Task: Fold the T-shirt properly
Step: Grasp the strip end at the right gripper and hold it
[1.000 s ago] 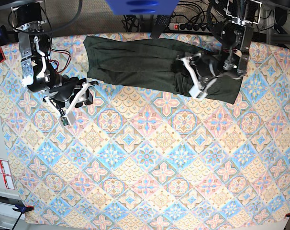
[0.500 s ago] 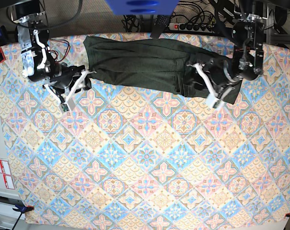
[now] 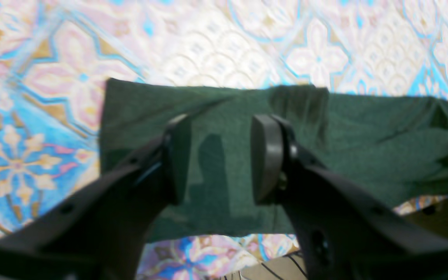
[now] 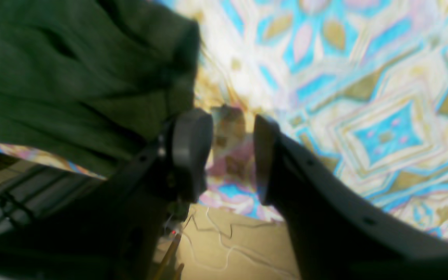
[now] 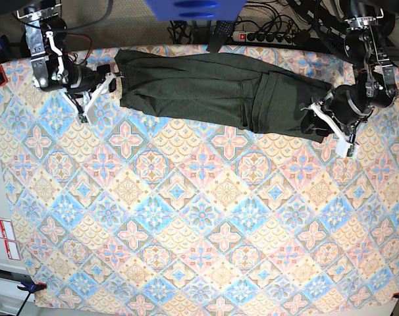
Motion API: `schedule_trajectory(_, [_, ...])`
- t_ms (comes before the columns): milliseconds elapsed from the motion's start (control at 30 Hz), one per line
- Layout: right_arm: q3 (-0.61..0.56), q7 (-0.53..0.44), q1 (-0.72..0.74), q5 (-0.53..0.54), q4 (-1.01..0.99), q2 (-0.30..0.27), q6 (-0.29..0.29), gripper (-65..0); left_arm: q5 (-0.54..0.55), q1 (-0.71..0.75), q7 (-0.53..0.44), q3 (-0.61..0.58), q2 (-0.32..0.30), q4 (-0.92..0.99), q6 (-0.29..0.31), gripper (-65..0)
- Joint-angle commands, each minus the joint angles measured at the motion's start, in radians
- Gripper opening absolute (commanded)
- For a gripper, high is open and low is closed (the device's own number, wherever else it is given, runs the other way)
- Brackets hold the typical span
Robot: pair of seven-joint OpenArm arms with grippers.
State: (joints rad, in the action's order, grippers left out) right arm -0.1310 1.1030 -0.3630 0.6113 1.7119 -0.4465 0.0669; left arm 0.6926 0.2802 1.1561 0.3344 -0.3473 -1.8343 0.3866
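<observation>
Patterned cloth point(image 5: 199, 230) in pink, blue and tan covered the whole table. On its far side lay the T-shirt point(image 5: 212, 89), dark green and soft, folded into one long band. The band ran from side to side, reaching from one arm to the other.

Each arm waited at one end of it. The left gripper point(image 5: 331, 128) sat at the band's end on the base view's right, its jaws apart with green cloth showing between them, but nothing pinched. The right gripper point(image 5: 97, 99) sat just beside the other end, its jaws also apart and holding nothing, with only the table pattern between them. My guess was that each would take its own end next.
</observation>
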Motion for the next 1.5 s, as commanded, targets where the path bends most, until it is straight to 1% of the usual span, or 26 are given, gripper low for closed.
schedule_trajectory(0, [0.004, -0.008, 0.003, 0.012, 0.004, -0.013, 0.003, -40.7, 0.012, -0.005, -0.017, 0.007, -0.011, -0.014, 0.002, -40.2])
schedule_trajectory(67, [0.004, -0.008, -0.003, 0.054, -0.014, -0.011, 0.003, -38.4, 0.012, -0.005, -0.017, 0.007, -0.011, -0.014, 0.002, -40.2])
schedule_trajectory(133, [0.004, -0.008, 0.0, 0.123, -0.037, -0.011, 0.003, -36.9, 0.012, -0.005, -0.017, 0.005, -0.011, 0.003, 0.002, -40.2])
schedule_trajectory(267, [0.004, -0.014, 0.002, 0.229, -0.074, -0.011, 0.004, -36.5, 0.012, -0.011, -0.017, 0.005, -0.011, 0.071, 0.002, -40.2])
schedule_trajectory(300, [0.004, -0.014, 0.002, 0.25, -0.08, -0.011, 0.014, -36.5, 0.014, -0.012, -0.018, 0.004, -0.011, 0.08, 0.002, -40.2])
schedule_trajectory(333, [0.004, -0.016, 0.002, 0.267, -0.082, -0.011, 0.041, -36.5, 0.014, -0.012, -0.018, 0.002, -0.011, 0.083, 0.002, -40.2])
schedule_trajectory(467, [0.009, -0.013, 0.003, 0.276, -0.08, -0.011, 0.198, -36.4, 0.014, -0.011, -0.018, 0.001, -0.011, 0.083, 0.002, -40.2])
schedule_trajectory(500, [0.009, -0.013, 0.008, 0.276, -0.08, -0.011, 0.225, -36.4, 0.014, -0.011, -0.018, 0.001, -0.011, 0.083, 0.002, -40.2])
schedule_trajectory(533, [0.009, -0.008, 0.023, 0.276, -0.08, -0.011, 0.239, -36.2, 0.014, -0.011, -0.018, 0.002, -0.011, 0.083, 0.002, -40.2])
schedule_trajectory(600, [0.006, -0.008, 0.048, 0.276, -0.08, -0.01, 0.241, -34.3, 0.014, -0.009, -0.018, 0.002, -0.011, 0.081, 0.002, -40.2])
schedule_trajectory(700, [0.011, -0.008, 0.058, 0.276, -0.08, 0.016, 0.241, -29.9, 0.014, -0.006, -0.018, 0.001, -0.011, 0.081, 0.002, -40.2])
schedule_trajectory(800, [0.008, -0.008, 0.065, 0.276, -0.08, 0.019, 0.241, -27.2, 0.014, -0.006, -0.018, -0.001, -0.011, 0.081, 0.002, -40.2])
schedule_trajectory(1000, [0.018, -0.008, 0.063, 0.276, -0.08, 0.019, 0.241, -26.8, 0.014, -0.006, -0.018, -0.001, -0.011, 0.081, 0.002, -40.2])
schedule_trajectory(1067, [0.047, -0.008, 0.057, 0.278, -0.08, 0.022, 0.241, -26.3, 0.014, -0.006, -0.018, -0.001, -0.011, 0.081, 0.002, -40.2])
schedule_trajectory(1200, [0.064, -0.007, 0.057, 0.278, -0.08, 0.022, 0.241, -18.5, 0.014, -0.006, -0.018, -0.001, -0.011, 0.081, 0.002, -40.2])
schedule_trajectory(1300, [0.063, -0.007, 0.057, 0.278, -0.08, 0.022, 0.241, -14.7, 0.014, -0.008, -0.018, -0.001, -0.011, 0.081, 0.002, -40.2])
schedule_trajectory(1467, [0.057, -0.007, 0.057, 0.278, -0.08, 0.022, 0.241, -13.9, 0.014, -0.011, -0.018, -0.001, -0.011, 0.081, 0.002, -40.2])
